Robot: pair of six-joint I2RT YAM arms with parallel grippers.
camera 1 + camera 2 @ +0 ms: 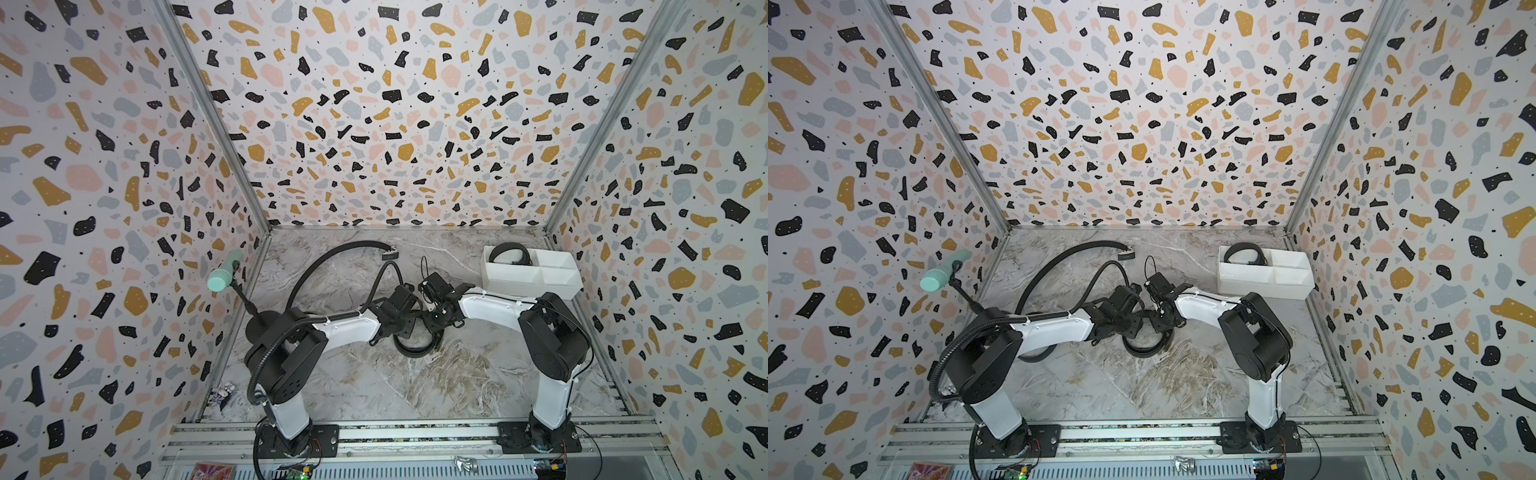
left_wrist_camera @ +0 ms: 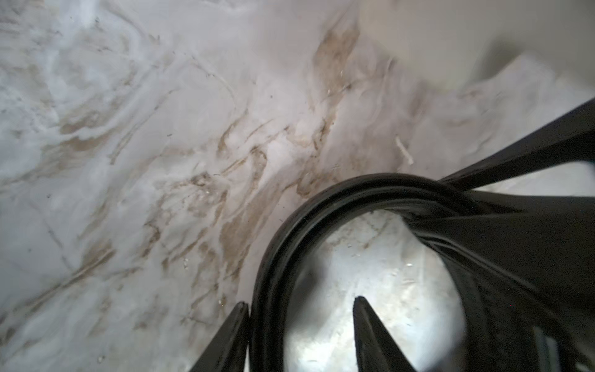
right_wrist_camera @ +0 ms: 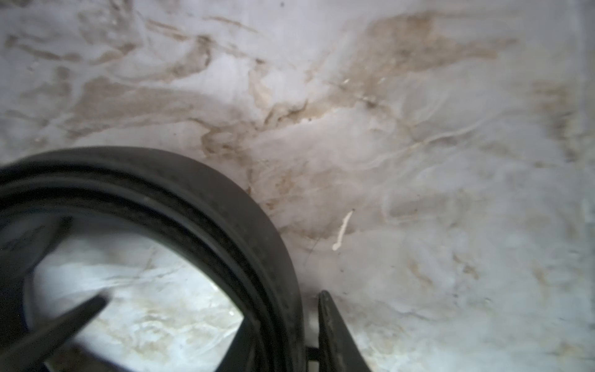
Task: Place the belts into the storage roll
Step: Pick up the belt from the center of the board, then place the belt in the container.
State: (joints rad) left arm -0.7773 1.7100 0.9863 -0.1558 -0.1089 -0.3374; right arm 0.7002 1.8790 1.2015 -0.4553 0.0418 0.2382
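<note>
A coiled black belt (image 1: 413,352) stands on edge on the marble table, mid-table, with both grippers down at it. In the left wrist view my left gripper (image 2: 301,302) is open; the coil's wall (image 2: 273,257) runs between its fingers, against one of them. My right gripper (image 3: 289,309) is open around the opposite wall of the same coil (image 3: 225,206), with one finger (image 3: 325,309) outside and the other hidden inside. A second belt (image 1: 508,252) lies coiled in a back compartment of the white storage roll (image 1: 536,284) at the back right. A third belt (image 1: 332,254) arcs across the back left, ending in its buckle (image 1: 388,252).
A teal microphone (image 1: 222,274) on a black neck stands on the table at the left. The left arm's ribbed cable hose (image 1: 266,357) loops beside its base. Patterned walls close three sides, and a metal rail (image 1: 415,432) runs along the front.
</note>
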